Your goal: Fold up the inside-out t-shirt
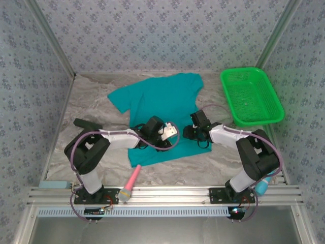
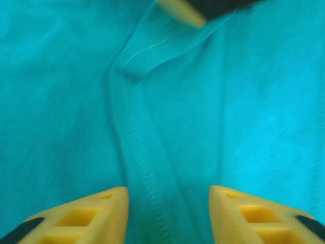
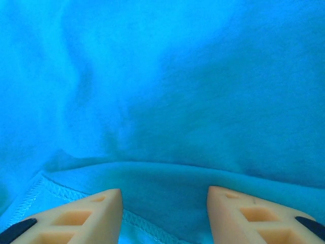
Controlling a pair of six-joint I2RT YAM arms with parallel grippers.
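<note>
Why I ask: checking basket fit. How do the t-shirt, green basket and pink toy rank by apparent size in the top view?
1. t-shirt
2. green basket
3. pink toy, smallest despite being nearer the camera

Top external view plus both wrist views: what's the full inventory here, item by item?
t-shirt: one, teal, spread flat at the table's middle
basket: one, green plastic mesh, far right of the table, apart from the t-shirt
pink-handled tool: one, pink with a yellow-grey head, near edge beside the left arm's base
small teal object: one, beside the right arm's base, partly hidden, kind unclear
table: one, grey marbled
walls: patterned blue-grey, on three sides
left pincer: one, yellow fingers apart, low over a stitched seam ridge of the t-shirt
right pincer: one, pale yellow fingers apart, low over a stitched edge of the t-shirt
</note>
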